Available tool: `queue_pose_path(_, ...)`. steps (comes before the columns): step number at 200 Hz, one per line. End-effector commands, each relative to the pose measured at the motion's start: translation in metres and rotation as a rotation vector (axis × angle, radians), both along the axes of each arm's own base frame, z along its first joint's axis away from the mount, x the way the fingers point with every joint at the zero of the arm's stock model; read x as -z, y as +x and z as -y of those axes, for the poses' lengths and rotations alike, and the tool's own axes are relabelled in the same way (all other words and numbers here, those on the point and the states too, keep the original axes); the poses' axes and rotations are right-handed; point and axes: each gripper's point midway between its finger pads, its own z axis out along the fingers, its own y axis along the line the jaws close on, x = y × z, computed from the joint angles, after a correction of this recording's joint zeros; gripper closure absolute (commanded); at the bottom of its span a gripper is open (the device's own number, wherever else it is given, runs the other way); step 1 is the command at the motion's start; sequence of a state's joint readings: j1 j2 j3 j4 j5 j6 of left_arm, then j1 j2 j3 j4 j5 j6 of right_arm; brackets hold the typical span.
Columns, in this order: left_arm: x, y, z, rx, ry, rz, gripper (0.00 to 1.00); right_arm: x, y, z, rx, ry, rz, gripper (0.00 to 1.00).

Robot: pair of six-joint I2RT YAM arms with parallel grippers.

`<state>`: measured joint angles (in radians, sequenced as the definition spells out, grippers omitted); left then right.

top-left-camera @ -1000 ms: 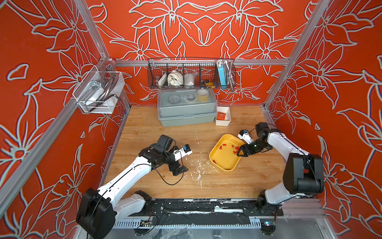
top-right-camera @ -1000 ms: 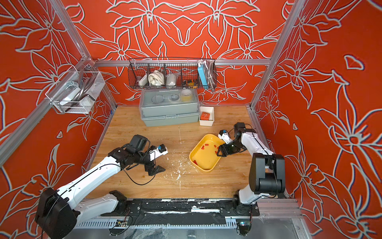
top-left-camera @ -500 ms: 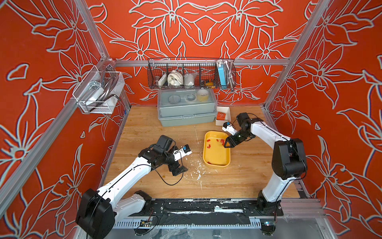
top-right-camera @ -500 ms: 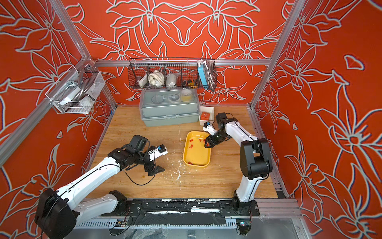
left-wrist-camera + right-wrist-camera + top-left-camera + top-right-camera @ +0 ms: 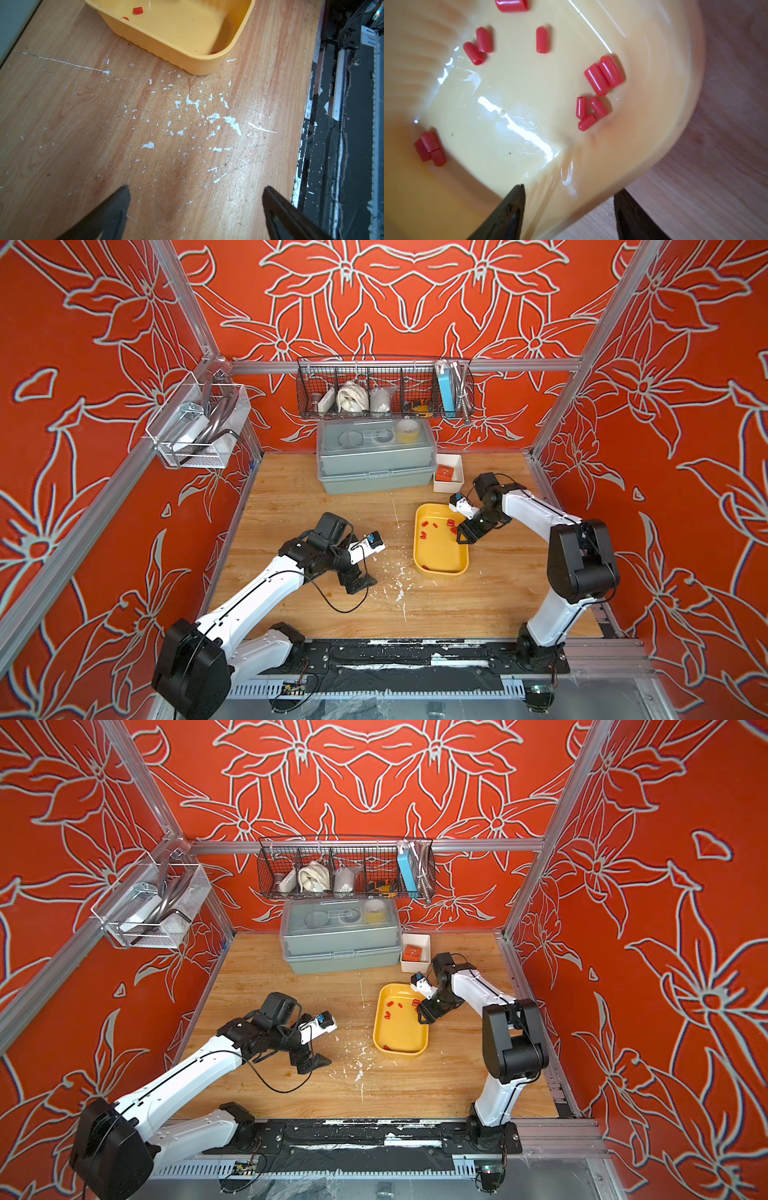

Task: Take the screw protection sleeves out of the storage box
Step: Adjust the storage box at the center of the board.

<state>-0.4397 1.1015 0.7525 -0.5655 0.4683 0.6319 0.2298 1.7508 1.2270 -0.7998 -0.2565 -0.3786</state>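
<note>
Zero screw protection sleeves [image 5: 604, 74] out yet, as far as visible. Roughly a dozen red pieces lie loose on the floor of the storage box [image 5: 440, 571]; none seen on the bench [image 5: 457, 614]. Most sit in small clumps just ahead of the right gripper [image 5: 569, 189]. A few more lie farther from it, toward the other end of the box.

Right gripper sits astride the box wall: one finger inside, one outside over the wood, jaws apart with the rim between them. Cannot tell whether it is clamping the wall or only straddling it. No sleeve between its fingers.

Left gripper [image 5: 195, 191] is spread wide and empty, held well above bare scuffed bench. The box is ahead of it, well apart.

Judgement: task at the very start, removal not begun. Right arm looks to be positioning or steadying the box. Left to do: every sleeve, picked singly or tipped out. Pieces are tiny and round, so they will likely roll or slip from a pinch.
</note>
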Motion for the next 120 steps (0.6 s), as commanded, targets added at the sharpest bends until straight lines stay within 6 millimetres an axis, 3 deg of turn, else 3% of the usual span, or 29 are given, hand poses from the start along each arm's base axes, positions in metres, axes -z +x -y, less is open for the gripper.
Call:
queue_pose_path(1,0.000,-0.006,0.000,0.018,-0.003,0.009,0.02,-0.007,0.003,0.017,-0.038,-0.102,0.054,0.36)
queue_pose_path(67,0.000,-0.005,0.001,0.020,-0.006,0.012,0.02,-0.018,0.017,0.057,-0.019,-0.202,0.099,0.42)
queue_pose_path(120,0.001,-0.005,0.001,0.021,-0.008,0.007,0.02,-0.021,-0.012,0.026,0.013,0.006,-0.002,0.40)
